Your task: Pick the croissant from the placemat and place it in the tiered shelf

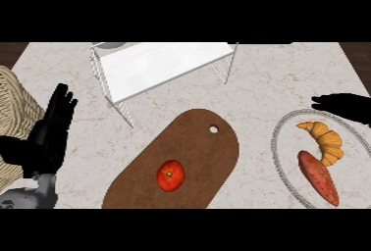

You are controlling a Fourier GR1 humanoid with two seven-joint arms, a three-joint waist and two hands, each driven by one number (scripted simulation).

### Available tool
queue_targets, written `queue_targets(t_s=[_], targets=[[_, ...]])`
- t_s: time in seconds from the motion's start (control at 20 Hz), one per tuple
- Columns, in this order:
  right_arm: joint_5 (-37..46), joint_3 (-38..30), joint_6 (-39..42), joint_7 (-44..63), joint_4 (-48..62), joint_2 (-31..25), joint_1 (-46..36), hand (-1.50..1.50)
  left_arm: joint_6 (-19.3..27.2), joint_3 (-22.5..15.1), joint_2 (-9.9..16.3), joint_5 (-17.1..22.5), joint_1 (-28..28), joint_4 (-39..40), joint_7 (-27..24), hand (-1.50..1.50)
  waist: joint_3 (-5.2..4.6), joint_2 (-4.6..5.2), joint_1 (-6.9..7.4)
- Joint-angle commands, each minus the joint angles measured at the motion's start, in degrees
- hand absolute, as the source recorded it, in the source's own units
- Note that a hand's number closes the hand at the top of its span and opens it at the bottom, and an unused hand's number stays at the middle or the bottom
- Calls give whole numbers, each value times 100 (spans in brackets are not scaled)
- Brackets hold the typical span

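Observation:
An orange croissant [325,140] lies on a round grey placemat [285,147] at the right of the counter, next to a reddish sweet potato [319,177]. A white tiered shelf [161,62] with thin wire legs stands at the back centre, its top surface bare. My right hand [346,107] shows as a dark shape at the right edge, just behind the placemat and a little above the croissant; its fingers point left. My left hand [49,128] stands open at the left, fingers straight and pointing away, holding nothing.
A brown wooden cutting board [188,147] lies in the middle front with a red tomato [170,175] on it. A woven beige basket stands at the left edge beside my left hand. Dark wood shows past the counter's far corners.

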Motion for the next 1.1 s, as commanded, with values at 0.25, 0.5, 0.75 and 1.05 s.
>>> queue_targets(t_s=[0.25, 0.5, 0.75, 1.05], targets=[[1610, 205, -781, -84, 895, 431, -46, -150, -321, 153, -70, -106, 325, -124, -137, 0, -4, 5, 49], [2005, 275, -1087, -307, 1337, 1053, -5, -150, -144, 385, -139, -366, -258, 32, 347, 0, -2, 7, 18], [2467, 87, -1300, -996, 2386, 1223, -364, -150, -307, 347, -295, -459, -60, -380, 646, 0, -2, 6, 37], [2945, -122, -1376, -1116, 2560, 1488, -315, -150, -321, 368, -618, -785, -29, -417, 683, 0, -4, -1, 12]])
